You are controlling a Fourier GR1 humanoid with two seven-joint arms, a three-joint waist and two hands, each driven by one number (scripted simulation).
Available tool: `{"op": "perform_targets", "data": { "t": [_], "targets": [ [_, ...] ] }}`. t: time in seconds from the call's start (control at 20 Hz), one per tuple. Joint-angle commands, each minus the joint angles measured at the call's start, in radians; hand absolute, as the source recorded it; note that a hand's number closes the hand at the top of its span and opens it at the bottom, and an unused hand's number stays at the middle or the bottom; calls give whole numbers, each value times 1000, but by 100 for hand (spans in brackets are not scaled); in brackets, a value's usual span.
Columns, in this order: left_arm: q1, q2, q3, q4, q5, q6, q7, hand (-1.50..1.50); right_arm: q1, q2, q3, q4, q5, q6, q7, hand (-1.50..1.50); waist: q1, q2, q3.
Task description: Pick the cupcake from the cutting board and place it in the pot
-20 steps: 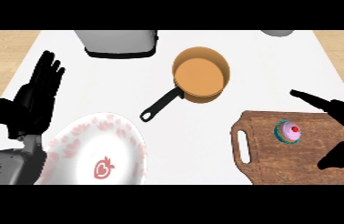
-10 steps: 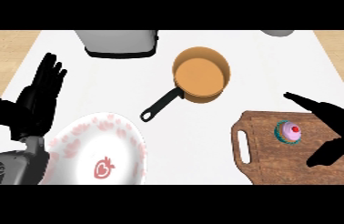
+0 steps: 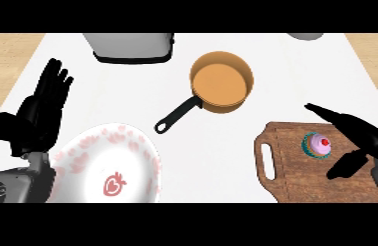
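The cupcake is sitting upright near the middle of the cutting board, in the lower right of the frame, with its pink frosting and red top facing up and nothing gripping it. The right hand is bracketing it from the right edge of the frame: one dark finger is reaching across above the cupcake and the thumb is hanging below it, both spread apart and not touching it, so the hand is released and holding nothing. That spread looks set to take the cupcake from its side, which would suit a soft-topped thing better than pressing down on the frosting. The board's handle slot is facing left, toward the middle of the counter. Up and to the left, near the centre of the frame and well apart from the board, the orange pot is lying open side up, its black handle pointing down-left, so its mouth is free to receive the cupcake. In the lower left a white plate with pink markings is lying, and beside it, at the left edge, the left hand is resting with fingers straight and up, idle and clear of the work.
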Motion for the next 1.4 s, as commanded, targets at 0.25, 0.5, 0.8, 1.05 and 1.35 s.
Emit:
{"op": "perform_targets", "data": {
  "t": [0.25, 0.5, 0.8, 1.05, 1.35],
  "targets": [
    [-13, -9, 39, 29, -4, -54, 3, 0, -30, 15, 31, 51, 131, 0, -124, 150, 2, 0, 0],
    [-110, 17, 88, 85, -8, -70, 32, 0, -55, 63, 32, 92, 189, -52, -183, 150, -2, 1, 0],
    [29, -16, 70, -25, -29, -60, 19, 0, 18, 145, 123, -84, 242, -33, -149, 150, -2, -8, -2],
    [-37, -43, 18, 25, -43, -66, 24, 0, -54, 394, 511, -251, 376, 36, -133, 150, 46, -19, -8],
    [-6, -40, 54, 27, -42, -50, 1, 0, 96, 603, 791, -533, 461, 120, 220, 150, -19, -13, -3]
  ]
}}
